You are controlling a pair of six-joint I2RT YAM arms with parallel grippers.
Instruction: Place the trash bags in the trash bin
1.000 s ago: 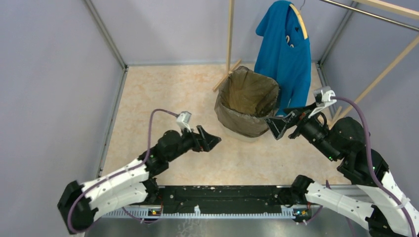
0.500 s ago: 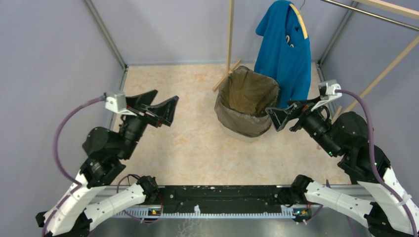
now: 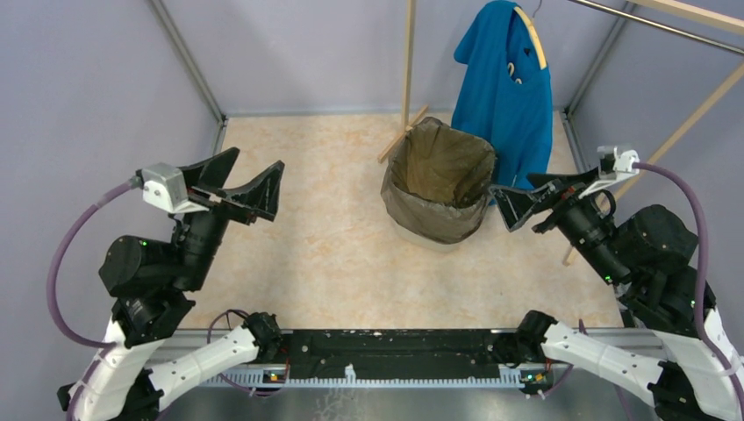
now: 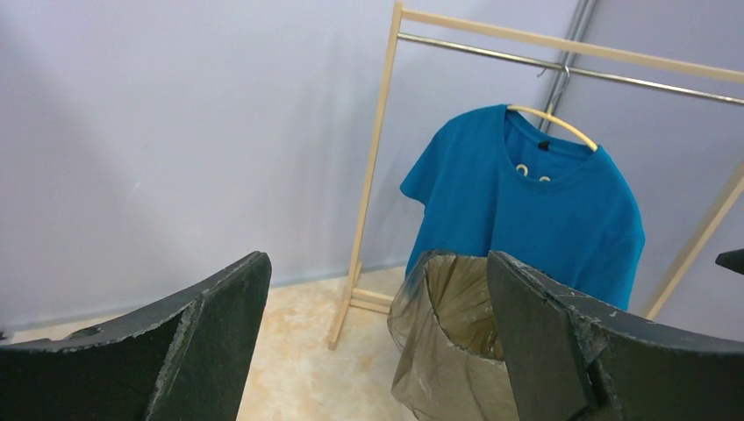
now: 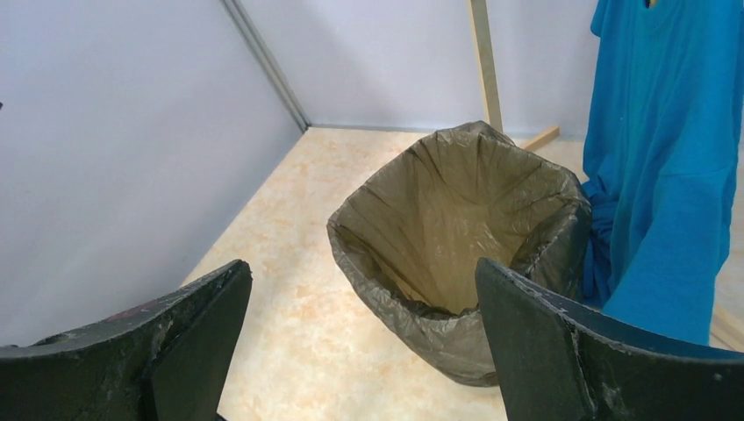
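Observation:
The trash bag (image 3: 436, 186), thin dark brownish-grey film, lines the trash bin and is folded down over its rim and outer walls. The bin's own walls are covered except low down, where a pale strip shows. The bag also shows in the left wrist view (image 4: 447, 351) and the right wrist view (image 5: 447, 219). My left gripper (image 3: 260, 161) is open and empty, raised high at the left, far from the bin; its jaws stand wide in its own view (image 4: 375, 263). My right gripper (image 3: 502, 208) is open and empty, just right of the bin's rim, as its own view (image 5: 361, 267) shows.
A blue T-shirt (image 3: 509, 96) hangs on a hanger from a wooden rack (image 3: 408, 61) right behind the bin and touches the bin's right side. Grey-lilac walls close the floor (image 3: 298, 193) at the left, back and right.
My left arm has lifted from low near the bin's left and swung back to the left, jaws still wide open. My right gripper has barely moved, rising only a little.

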